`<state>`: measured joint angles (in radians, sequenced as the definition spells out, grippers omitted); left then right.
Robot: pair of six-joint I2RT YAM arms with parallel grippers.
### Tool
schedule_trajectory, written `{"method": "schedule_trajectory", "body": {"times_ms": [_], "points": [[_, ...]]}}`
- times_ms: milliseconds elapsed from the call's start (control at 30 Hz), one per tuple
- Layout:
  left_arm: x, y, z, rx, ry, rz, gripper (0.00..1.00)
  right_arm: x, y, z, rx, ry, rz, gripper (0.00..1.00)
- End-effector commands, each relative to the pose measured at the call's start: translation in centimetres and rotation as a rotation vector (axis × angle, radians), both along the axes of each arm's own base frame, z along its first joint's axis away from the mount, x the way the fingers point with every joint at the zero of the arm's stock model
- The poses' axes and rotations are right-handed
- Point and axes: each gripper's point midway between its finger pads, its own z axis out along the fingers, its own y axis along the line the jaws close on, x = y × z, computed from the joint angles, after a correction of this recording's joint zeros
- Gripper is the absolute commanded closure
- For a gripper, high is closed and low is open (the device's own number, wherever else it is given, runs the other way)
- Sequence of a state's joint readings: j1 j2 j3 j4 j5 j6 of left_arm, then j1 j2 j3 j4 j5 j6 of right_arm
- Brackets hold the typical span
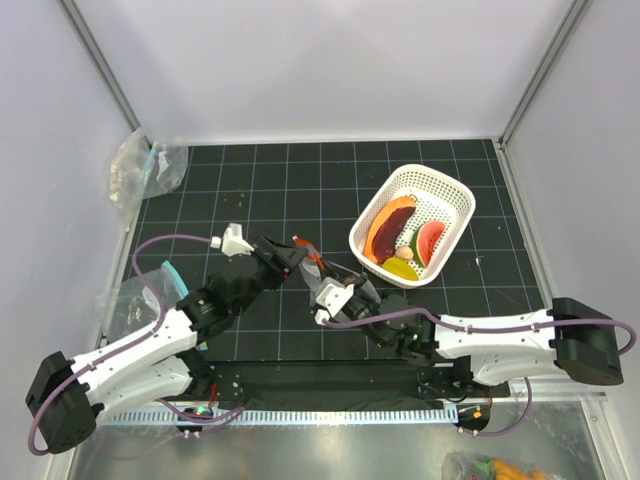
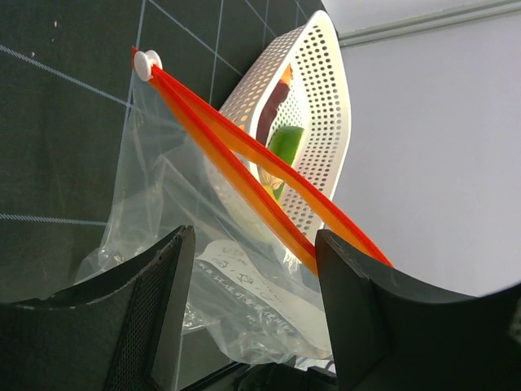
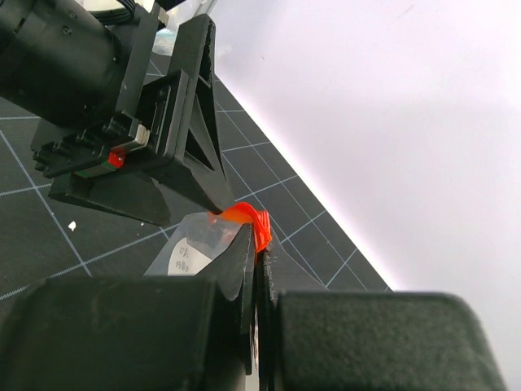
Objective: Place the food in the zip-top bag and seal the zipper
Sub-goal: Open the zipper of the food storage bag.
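Note:
The clear zip-top bag (image 1: 312, 268) hangs between my two grippers above the mat. Its red-orange zipper (image 2: 244, 175) is parted into two strips, with a white slider (image 2: 148, 63) at the far end. My left gripper (image 2: 252, 236) is open, its fingers on either side of the bag's mouth; it also shows in the top view (image 1: 288, 255). My right gripper (image 3: 259, 248) is shut on the zipper's end (image 3: 259, 226). The food lies in the white basket (image 1: 455, 195): a dark red piece (image 1: 390, 222), a watermelon slice (image 1: 432, 243), a lemon (image 1: 402, 268) and a peach ball (image 1: 405, 254).
The basket (image 2: 326, 98) stands right behind the bag in the left wrist view. Clear bags with teal trim (image 1: 150, 290) lie at the far left corner (image 1: 145, 165) and beside the left arm. Another bag with food (image 1: 490, 468) sits off the table's near edge. Walls enclose the mat.

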<state>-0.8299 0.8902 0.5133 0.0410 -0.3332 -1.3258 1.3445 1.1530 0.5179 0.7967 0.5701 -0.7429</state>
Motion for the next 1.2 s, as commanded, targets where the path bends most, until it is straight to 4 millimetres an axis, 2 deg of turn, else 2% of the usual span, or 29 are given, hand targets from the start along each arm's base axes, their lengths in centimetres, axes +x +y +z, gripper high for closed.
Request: {"method": "schedule_trajectory", "body": {"times_ms": [0,433,533,567,633,700,733,767,800,933,967,1000,1100,1167], "points": [[0.3,-0.6,1.6,-0.009,-0.028,-0.017,0.35,-0.4,-0.2,2.1,0.08,-0.02,0.017,0.97],[0.8,-1.5,0.3,0.039,0.0,-0.041,0.34,-1.2,0.6,1.7,0.06,-0.004,0.07,0.97],[0.9,-1.7,0.1,0.065,-0.005,-0.055,0.44,-1.3,0.6,1.5,0.06,0.005,0.073,0.97],[0.9,-1.8,0.1,0.07,-0.008,-0.061,0.54,-1.3,0.6,1.5,0.062,0.008,0.076,0.96],[0.9,-1.9,-0.1,0.089,-0.009,-0.067,0.64,-1.3,0.7,1.3,0.067,0.019,0.078,0.96],[1.1,-1.8,-0.1,0.105,-0.017,-0.066,0.78,-1.2,1.2,0.8,0.063,0.041,0.074,0.95],[1.3,-1.7,-0.4,0.128,-0.021,-0.058,0.89,-1.1,1.4,1.0,0.074,0.063,0.063,0.95],[1.5,-1.5,-0.5,0.136,-0.022,-0.053,0.96,-0.9,1.6,1.1,0.076,0.074,0.055,0.95],[1.6,-1.5,-0.4,0.139,-0.026,-0.048,0.99,-0.8,1.8,0.7,0.062,0.088,0.046,0.91],[1.4,-1.3,0.4,0.157,-0.045,-0.062,1.0,-0.2,1.6,-0.1,0.053,0.118,-0.001,0.8],[1.4,-0.9,0.8,0.158,-0.062,-0.049,1.0,-0.3,1.5,0.0,0.058,0.116,-0.004,0.76],[1.4,-0.6,0.8,0.162,-0.068,-0.04,1.0,-0.2,1.3,0.0,0.061,0.113,-0.007,0.68],[1.7,0.8,1.9,0.175,-0.114,0.015,1.0,-0.3,1.2,0.2,0.077,0.118,-0.002,0.52],[1.5,1.5,2.1,0.188,-0.122,0.031,1.0,-0.3,0.8,0.1,0.068,0.13,-0.016,0.48]]}}
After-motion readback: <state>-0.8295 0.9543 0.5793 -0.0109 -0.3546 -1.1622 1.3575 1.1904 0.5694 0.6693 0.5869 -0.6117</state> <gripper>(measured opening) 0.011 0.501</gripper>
